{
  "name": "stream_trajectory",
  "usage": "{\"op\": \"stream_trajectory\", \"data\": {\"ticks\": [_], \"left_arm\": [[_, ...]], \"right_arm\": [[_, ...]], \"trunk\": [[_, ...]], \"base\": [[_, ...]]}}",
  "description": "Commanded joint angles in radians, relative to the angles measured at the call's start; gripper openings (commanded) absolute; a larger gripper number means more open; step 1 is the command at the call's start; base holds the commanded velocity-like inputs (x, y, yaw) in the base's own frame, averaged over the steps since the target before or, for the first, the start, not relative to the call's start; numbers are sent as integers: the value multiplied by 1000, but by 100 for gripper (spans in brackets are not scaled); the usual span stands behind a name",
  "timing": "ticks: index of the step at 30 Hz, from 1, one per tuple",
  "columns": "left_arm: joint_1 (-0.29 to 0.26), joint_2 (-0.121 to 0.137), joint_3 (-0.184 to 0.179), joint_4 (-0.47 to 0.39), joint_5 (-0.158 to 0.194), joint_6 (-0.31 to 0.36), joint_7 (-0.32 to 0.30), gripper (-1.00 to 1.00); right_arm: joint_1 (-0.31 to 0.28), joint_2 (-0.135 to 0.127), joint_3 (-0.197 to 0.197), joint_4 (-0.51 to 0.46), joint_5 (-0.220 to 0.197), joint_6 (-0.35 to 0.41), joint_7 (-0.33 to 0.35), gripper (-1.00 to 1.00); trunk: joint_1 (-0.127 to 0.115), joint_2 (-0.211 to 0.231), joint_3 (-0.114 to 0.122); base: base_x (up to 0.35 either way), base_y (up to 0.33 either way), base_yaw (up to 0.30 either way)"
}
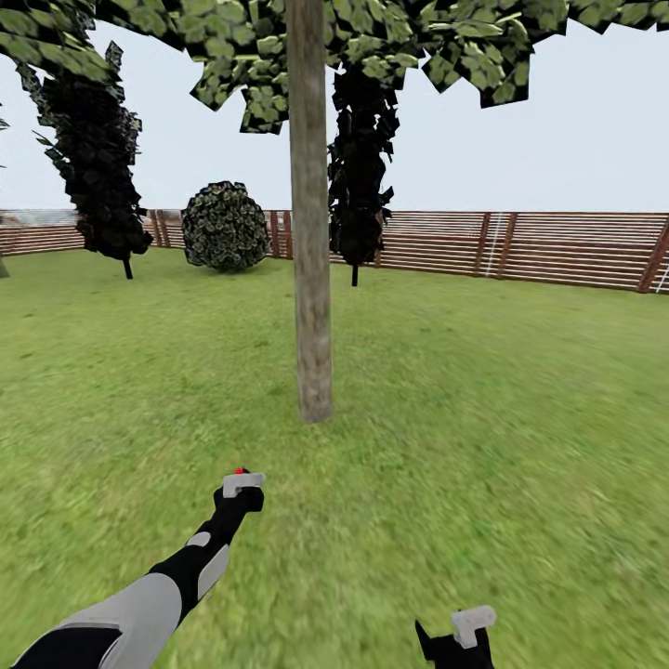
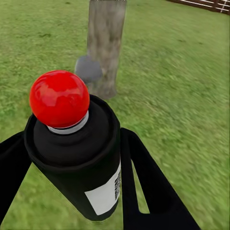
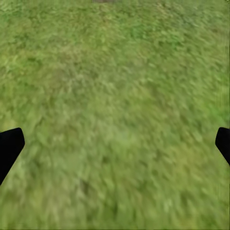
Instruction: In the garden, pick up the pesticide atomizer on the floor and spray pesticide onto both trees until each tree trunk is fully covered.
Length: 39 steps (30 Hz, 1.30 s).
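Note:
A tree (image 1: 311, 232) with a straight grey-brown trunk rises from the lawn straight ahead, its leafy canopy overhead. My left gripper (image 1: 240, 497) is stretched toward it, shut on the pesticide atomizer (image 1: 242, 481), and stops well short of the trunk. In the left wrist view the black atomizer (image 2: 81, 163) with its red tip (image 2: 60, 98) sits between the two black fingers (image 2: 148, 187), pointing at the trunk (image 2: 105, 43). A faint grey puff (image 2: 88, 69) hangs by the trunk's lower part. My right gripper (image 1: 455, 641) is low at the right, open over bare grass (image 3: 115, 143).
A brown slatted fence (image 1: 557, 246) runs across the back of the lawn. Two dark narrow cypresses (image 1: 98, 177) (image 1: 358, 186) and a round bush (image 1: 225, 226) stand in front of it. Open grass lies all around the trunk.

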Motion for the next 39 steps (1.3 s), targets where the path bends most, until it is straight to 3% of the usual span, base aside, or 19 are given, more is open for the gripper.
{"op": "stream_trajectory", "data": {"ticks": [1, 23, 35, 39], "left_arm": [[-1, 0, -2, 1, 11, -3, -7, -100], [-1, -1, -2, 11, 11, -3, -8, -100], [-1, 3, 1, 43, 16, -10, -6, -100], [-1, 4, 1, 44, 17, -10, -5, -100]], "right_arm": [[-1, 0, -5, 1, 10, -4, 2, 100], [-1, 6, -5, 20, 8, -3, 2, 100], [-1, 5, -9, 15, 8, -5, 1, 100], [0, -2, -9, 11, 10, -5, -29, 100]], "trunk": [[1, -1, -2], [1, -1, -2], [1, -1, -2], [1, -1, -2]], "base": [[350, -1, 0], [328, 45, 0], [48, 48, 0], [0, 0, 0]]}}
